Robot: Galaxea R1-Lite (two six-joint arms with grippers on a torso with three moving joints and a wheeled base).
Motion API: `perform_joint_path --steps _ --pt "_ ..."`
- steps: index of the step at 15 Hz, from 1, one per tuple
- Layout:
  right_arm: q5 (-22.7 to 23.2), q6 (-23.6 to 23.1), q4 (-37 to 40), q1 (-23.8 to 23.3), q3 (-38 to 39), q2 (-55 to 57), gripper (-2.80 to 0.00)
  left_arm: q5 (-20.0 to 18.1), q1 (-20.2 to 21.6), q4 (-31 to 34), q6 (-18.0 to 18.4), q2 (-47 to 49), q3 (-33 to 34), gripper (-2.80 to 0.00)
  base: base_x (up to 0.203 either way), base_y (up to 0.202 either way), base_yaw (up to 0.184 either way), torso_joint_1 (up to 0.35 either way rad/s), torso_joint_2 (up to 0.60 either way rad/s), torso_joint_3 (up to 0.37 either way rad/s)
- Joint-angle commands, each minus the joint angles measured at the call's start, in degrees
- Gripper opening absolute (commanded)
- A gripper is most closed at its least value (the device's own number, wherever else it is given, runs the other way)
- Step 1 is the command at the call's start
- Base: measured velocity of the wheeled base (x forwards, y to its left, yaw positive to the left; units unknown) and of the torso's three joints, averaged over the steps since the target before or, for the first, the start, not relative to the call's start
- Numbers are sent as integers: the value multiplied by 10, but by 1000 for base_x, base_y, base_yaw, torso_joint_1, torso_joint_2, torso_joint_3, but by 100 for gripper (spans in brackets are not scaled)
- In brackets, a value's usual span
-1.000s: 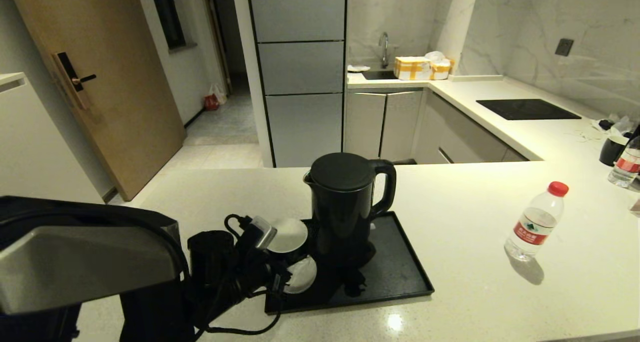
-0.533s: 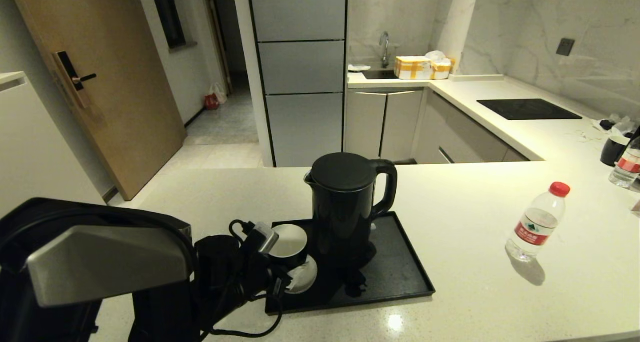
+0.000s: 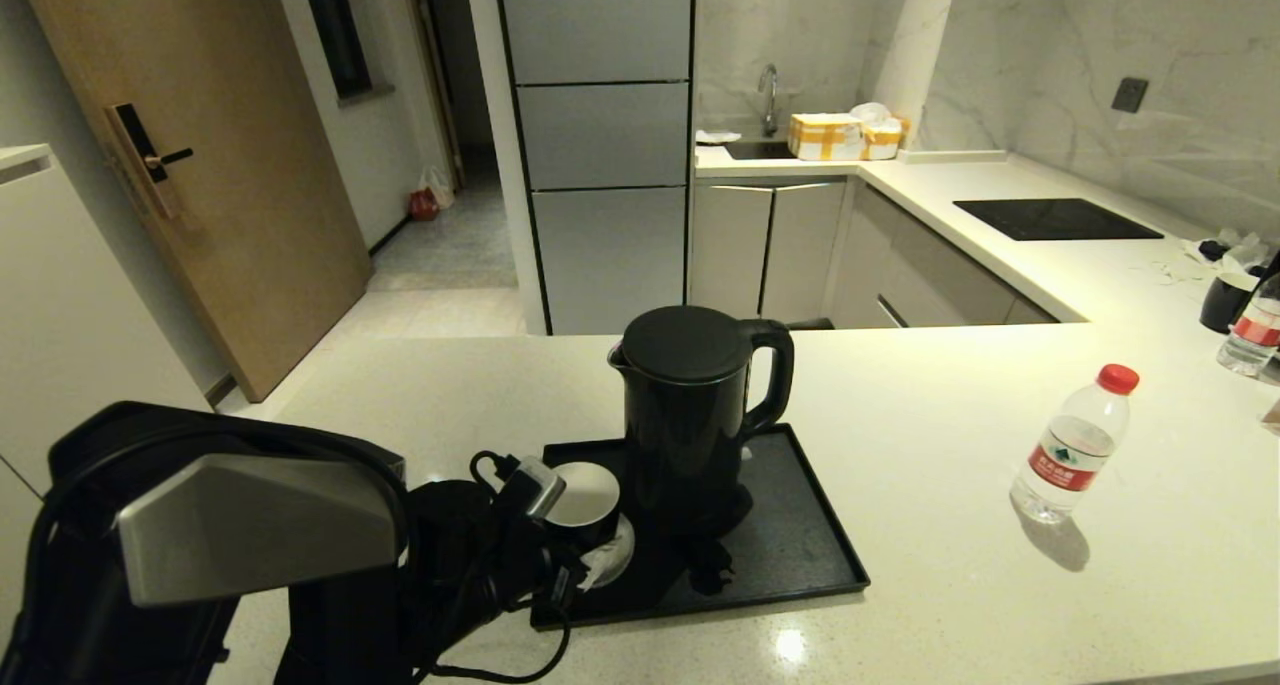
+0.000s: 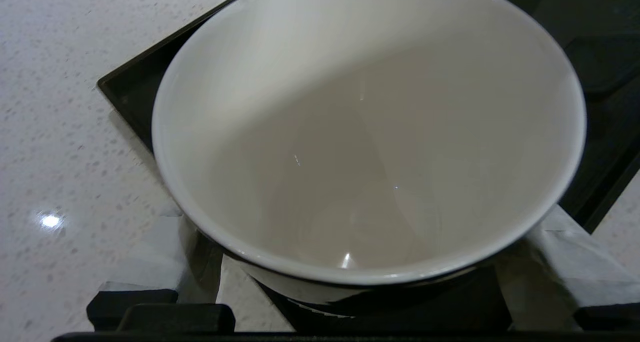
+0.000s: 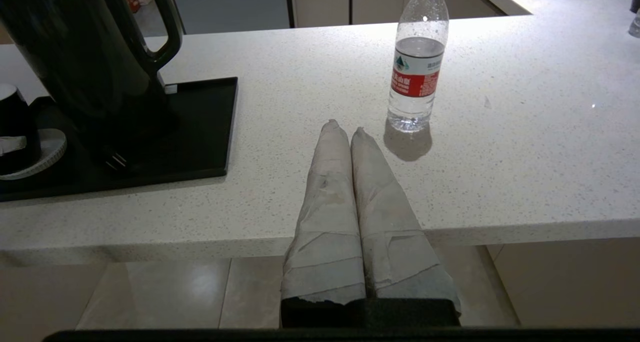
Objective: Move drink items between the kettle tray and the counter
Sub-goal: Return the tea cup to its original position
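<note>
The cup, black outside and white inside, sits between the taped fingers of my left gripper, which is shut on it. It hangs at the tray's left end, right over the white saucer and close beside the black kettle. From the left wrist, the cup fills the view, with the tray's corner behind it. The red-capped water bottle stands upright on the counter, right of the tray. My right gripper is shut and empty, well above the counter's front edge, short of the bottle.
A second black cup and a second bottle stand at the counter's far right. The black cooktop panel lies on the back run, with yellow-taped boxes by the sink. My left arm's bulk fills the lower left.
My left arm has lowered the cup a little over the saucer at the tray's left end. The bottle and the kettle have stayed put.
</note>
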Motion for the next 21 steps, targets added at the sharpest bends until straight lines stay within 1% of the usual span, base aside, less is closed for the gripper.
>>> perform_joint_path --steps 1,6,7,15,21 --pt "0 0 0 0 2 1 -280 -1 -1 -5 1 5 0 -280 0 0 0 0 0 0" --pt "0 0 0 -1 2 1 -280 -1 -1 -5 1 6 0 -280 0 0 0 0 0 0" --pt "0 0 0 0 2 1 -280 -1 -1 -5 1 7 0 0 0 0 0 0 0 0" --pt "0 0 0 0 2 1 -280 -1 -4 -5 2 9 2 0 0 0 0 0 0 0" --pt "0 0 0 0 2 1 -280 0 -14 -5 3 9 15 0 0 0 0 0 0 0"
